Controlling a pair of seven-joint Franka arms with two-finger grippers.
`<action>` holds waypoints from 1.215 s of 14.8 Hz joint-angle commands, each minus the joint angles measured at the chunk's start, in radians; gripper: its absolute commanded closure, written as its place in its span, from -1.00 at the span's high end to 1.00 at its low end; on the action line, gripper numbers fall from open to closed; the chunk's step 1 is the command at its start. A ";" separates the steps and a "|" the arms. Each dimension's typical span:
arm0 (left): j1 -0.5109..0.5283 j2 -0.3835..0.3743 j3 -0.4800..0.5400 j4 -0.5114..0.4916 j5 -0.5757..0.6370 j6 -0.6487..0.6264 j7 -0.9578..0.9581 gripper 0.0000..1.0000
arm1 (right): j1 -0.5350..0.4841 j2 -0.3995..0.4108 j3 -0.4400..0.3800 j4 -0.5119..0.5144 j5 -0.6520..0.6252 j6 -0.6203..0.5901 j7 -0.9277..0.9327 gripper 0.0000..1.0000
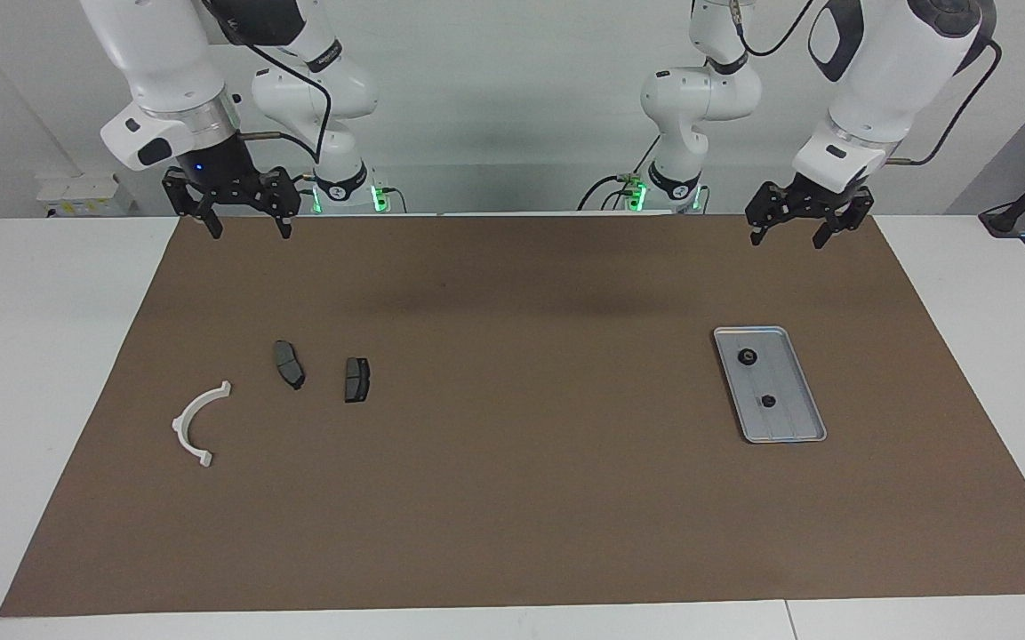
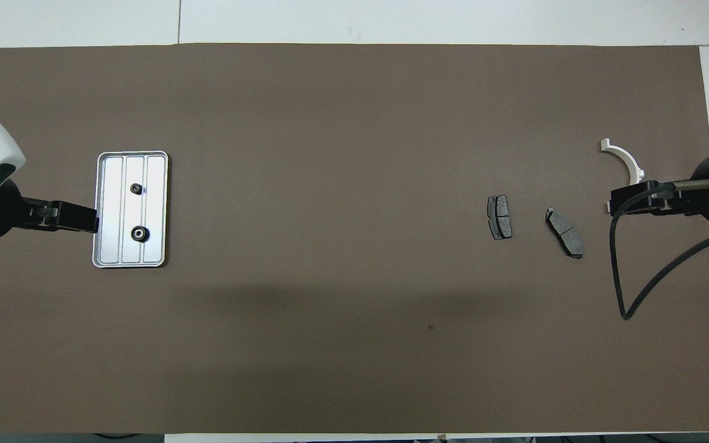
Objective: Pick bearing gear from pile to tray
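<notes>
**Black claws wide and empty, two gears in the tray**

Black left gripper (image 1: 799, 229): raised over the mat's robot-side edge, nearer the robots than the tray (image 1: 808, 392); fingers spread wide, nothing held. Right gripper (image 1: 245, 224): likewise spread, empty, up over the same mat edge, well apart from the tray, at the right arm's end. Tray: silver, ridged, flat on the brown mat (image 1: 530, 498). Two small black gears (image 1: 747, 358) (image 1: 768, 401) lie in it, apart. Well away from the tray: two grey pads (image 1: 288, 364) (image 1: 356, 380) and a white half-ring (image 1: 195, 427), untouched.
</notes>
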 commanded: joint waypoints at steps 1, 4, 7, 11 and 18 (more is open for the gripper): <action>0.022 0.000 0.001 0.023 0.034 0.022 0.022 0.88 | -0.011 -0.021 0.004 -0.020 0.032 0.003 -0.020 1.00; 0.022 0.026 0.003 0.092 0.034 -0.042 0.024 0.82 | -0.011 -0.021 0.004 -0.020 0.032 0.004 -0.018 1.00; 0.022 0.035 0.003 0.092 0.033 -0.049 0.026 0.78 | -0.011 -0.021 0.004 -0.020 0.032 0.004 -0.020 1.00; 0.022 0.031 0.003 0.080 0.033 -0.053 0.025 0.97 | -0.011 -0.021 0.004 -0.020 0.032 0.004 -0.020 1.00; 0.019 0.028 0.003 0.075 0.031 -0.059 0.026 1.00 | -0.011 -0.021 0.004 -0.020 0.032 0.004 -0.020 1.00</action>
